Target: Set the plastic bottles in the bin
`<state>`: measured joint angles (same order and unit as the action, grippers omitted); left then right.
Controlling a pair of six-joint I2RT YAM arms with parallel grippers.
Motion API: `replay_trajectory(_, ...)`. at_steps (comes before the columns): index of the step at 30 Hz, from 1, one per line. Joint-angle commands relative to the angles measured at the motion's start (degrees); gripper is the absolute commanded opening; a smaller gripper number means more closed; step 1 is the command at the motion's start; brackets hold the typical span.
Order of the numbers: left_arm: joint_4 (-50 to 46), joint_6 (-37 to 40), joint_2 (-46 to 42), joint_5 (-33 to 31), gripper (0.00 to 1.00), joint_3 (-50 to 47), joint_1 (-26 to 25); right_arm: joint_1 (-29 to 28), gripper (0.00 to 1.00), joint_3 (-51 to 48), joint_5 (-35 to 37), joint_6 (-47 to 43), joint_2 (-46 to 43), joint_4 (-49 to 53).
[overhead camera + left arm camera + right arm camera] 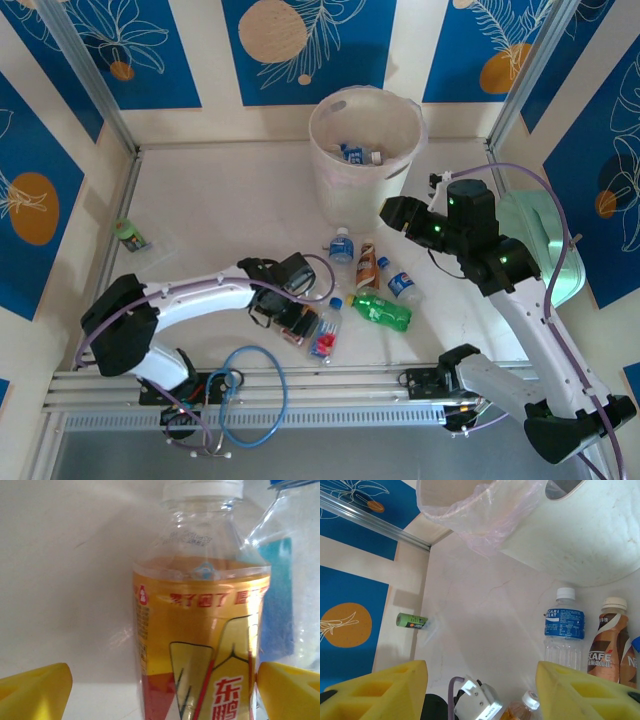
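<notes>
The bin (365,150) stands at the back with two bottles inside (356,154). Several bottles lie in front of it: a blue-labelled one (342,247), a brown coffee one (367,265), a small blue one (403,286), a green one (382,311) and a red-labelled one (325,332). My left gripper (290,318) is open around a yellow-labelled bottle (200,645); the left finger (35,690) is well clear of it and the right finger (287,690) is at its side. My right gripper (400,213) hangs open and empty (480,690) near the bin (570,525).
A green roll of plastic bags lies alone by the left wall, also in the right wrist view (411,622). A mint-green box (535,235) sits behind the right arm. The blue-labelled bottle (563,627) and the coffee bottle (606,640) lie below the bin.
</notes>
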<state>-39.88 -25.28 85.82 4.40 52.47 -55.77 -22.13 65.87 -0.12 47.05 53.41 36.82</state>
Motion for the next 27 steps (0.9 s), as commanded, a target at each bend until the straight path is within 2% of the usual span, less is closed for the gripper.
replay_trajectory(1,-2.94,-1.12,2.03,-3.03,0.94,1.13,-0.41,-0.19,0.60,0.84,0.47,0.92,-0.91,0.62)
replay_trajectory(3,-4.99,-2.68,2.95,-5.77,0.92,1.66,0.18,-0.19,0.60,0.89,0.47,0.80,-0.93,0.67)
replay_trajectory(5,-5.85,-3.67,3.42,-5.64,0.88,1.76,1.80,-0.19,0.59,1.10,0.56,0.61,-1.02,0.89)
replay_trajectory(13,-3.32,-0.89,2.10,-5.27,0.88,2.47,2.11,-0.14,0.60,0.95,0.57,0.46,-1.18,0.81)
replay_trajectory(16,-3.86,1.10,3.96,-6.22,0.90,4.57,2.10,-0.20,0.60,0.93,0.37,0.58,-1.20,0.86)
replay_trajectory(21,-4.71,4.76,4.34,-10.49,1.00,6.97,2.24,-0.13,0.60,0.84,0.80,0.37,-1.80,1.59)
replay_trajectory(27,-6.11,9.80,6.31,-14.67,1.00,9.71,2.42,-0.02,0.61,0.77,0.65,0.63,-1.99,1.50)
